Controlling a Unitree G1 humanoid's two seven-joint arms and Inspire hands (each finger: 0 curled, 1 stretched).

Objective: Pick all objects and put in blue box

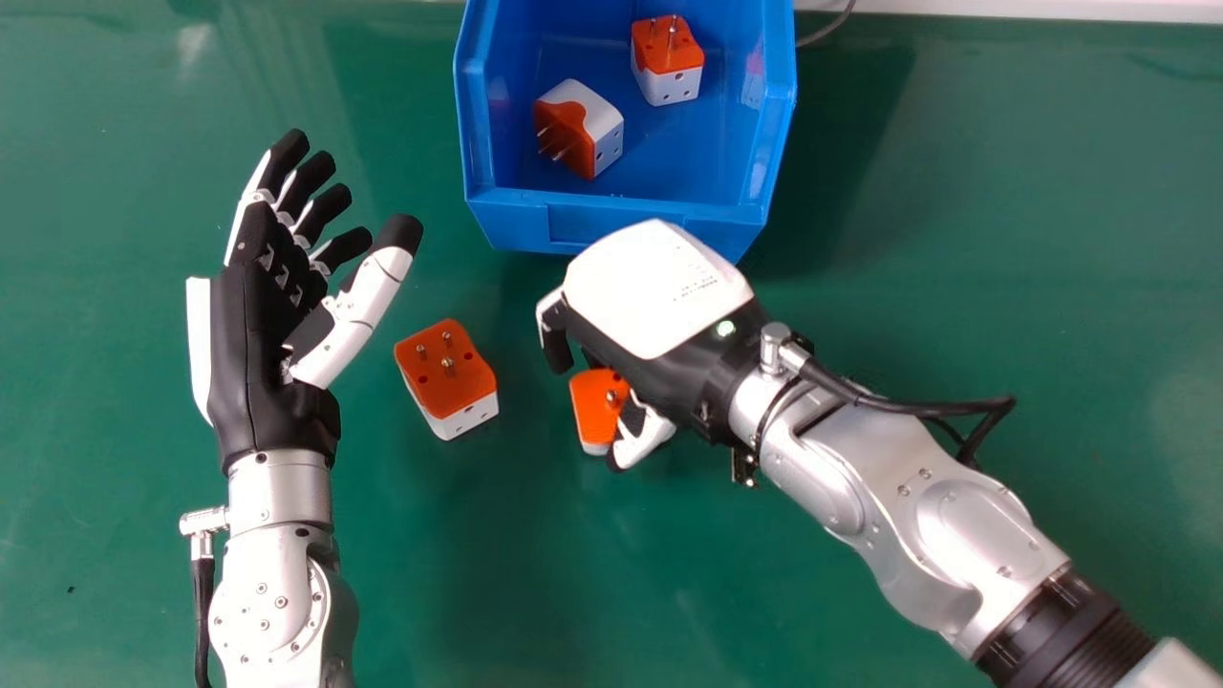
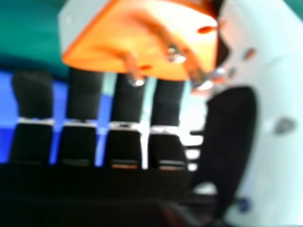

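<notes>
A glossy green bench (image 1: 965,287) lies under the work, with a pale strip (image 1: 1013,10) along its far edge and a grey cable (image 1: 827,32) reaching that edge just to the right of the blue storage bin (image 1: 621,204). The bin stands at the middle of the far edge and holds two orange-and-white plug adapters: the first adapter (image 1: 668,59) sits toward the far right corner, orange face and pins up, while the second adapter (image 1: 585,129) lies on its side near the left wall, pins pointing toward that wall. A third adapter (image 1: 446,377) rests on the bench out from the bin's near left corner, its three metal pins upright. The fourth adapter (image 1: 596,411) is in front of the bin's near wall, pins up, partly covered by the right hand (image 1: 659,287). That hand is closed on it, fingers bent down around the adapter and the thumb against its side; in the right hand view the thumb overlaps one edge of the orange face. The left hand (image 1: 263,315) is open above the bench, left of the third adapter, palm turned inward, fingers loosely extended toward the far edge and thumb spread apart.
</notes>
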